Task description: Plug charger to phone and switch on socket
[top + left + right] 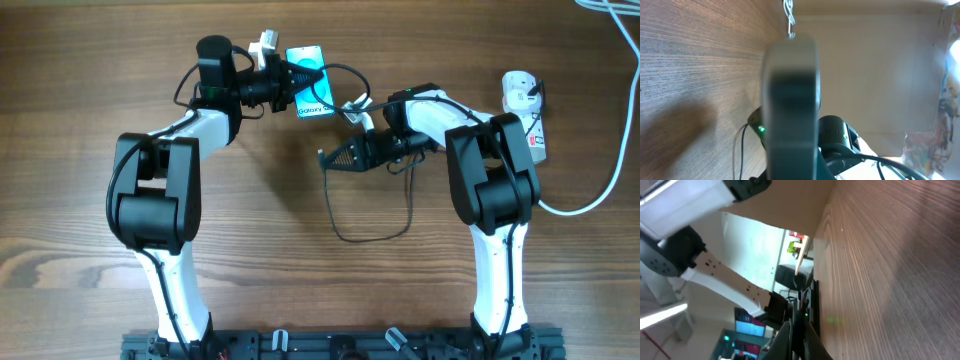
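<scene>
The phone (312, 92), turquoise with white edges, is raised at the back centre, with my left gripper (296, 76) shut across its middle from the left. It stands in the middle of the left wrist view as a blurred grey slab (790, 100) seen edge-on. My right gripper (326, 158) points left, below and to the right of the phone and apart from it. It is shut on the charger (345, 236) near the plug end, and the thin black cable loops down over the table. In the right wrist view the fingers (790, 340) are pressed together. The white socket (520, 95) lies at the back right.
A thick white cord (600, 195) curves from the socket along the right side of the wooden table (80, 200). The right arm's elbow (495, 180) stands close to the socket. Both arm bases sit at the front edge.
</scene>
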`<state>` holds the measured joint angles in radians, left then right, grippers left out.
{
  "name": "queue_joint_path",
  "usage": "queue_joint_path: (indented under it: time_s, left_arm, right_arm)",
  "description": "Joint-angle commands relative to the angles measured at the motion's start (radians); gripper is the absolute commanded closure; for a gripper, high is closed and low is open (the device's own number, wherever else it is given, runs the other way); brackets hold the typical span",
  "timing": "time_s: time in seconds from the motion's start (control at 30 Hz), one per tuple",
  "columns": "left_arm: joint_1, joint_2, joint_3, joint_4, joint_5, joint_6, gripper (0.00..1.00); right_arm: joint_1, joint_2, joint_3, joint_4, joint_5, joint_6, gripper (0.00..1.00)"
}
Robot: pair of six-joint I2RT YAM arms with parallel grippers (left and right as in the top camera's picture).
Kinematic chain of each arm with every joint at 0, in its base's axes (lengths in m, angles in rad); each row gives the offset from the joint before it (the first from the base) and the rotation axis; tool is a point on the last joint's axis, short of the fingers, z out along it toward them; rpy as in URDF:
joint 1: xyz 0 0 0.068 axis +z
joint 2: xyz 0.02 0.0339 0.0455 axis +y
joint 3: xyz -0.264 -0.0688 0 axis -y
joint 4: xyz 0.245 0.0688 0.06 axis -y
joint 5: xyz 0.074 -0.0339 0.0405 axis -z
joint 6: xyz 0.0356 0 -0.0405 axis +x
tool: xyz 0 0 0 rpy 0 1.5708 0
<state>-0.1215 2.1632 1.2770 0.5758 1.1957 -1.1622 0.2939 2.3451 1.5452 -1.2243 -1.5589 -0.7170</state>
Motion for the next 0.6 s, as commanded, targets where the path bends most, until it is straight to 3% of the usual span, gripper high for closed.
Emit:
queue_joint_path:
  time_s: [0.0, 0.37, 0.57]
  left_arm:
    - [0.001, -0.018, 0.017, -0.011, 0.026, 0.063, 0.96]
    - [-0.001, -0.018, 0.017, -0.068, 0.042, 0.108, 0.96]
    - [-0.001, -0.018, 0.017, -0.068, 0.045, 0.108, 0.96]
  right_arm:
    - [0.0, -0.031, 0.007, 0.009, -0.063, 0.101, 0.95]
    - [-0.009, -0.032, 0.047, 0.098, -0.058, 0.218, 0.95]
    - [-0.013, -0.032, 0.062, 0.231, -0.032, 0.389, 0.95]
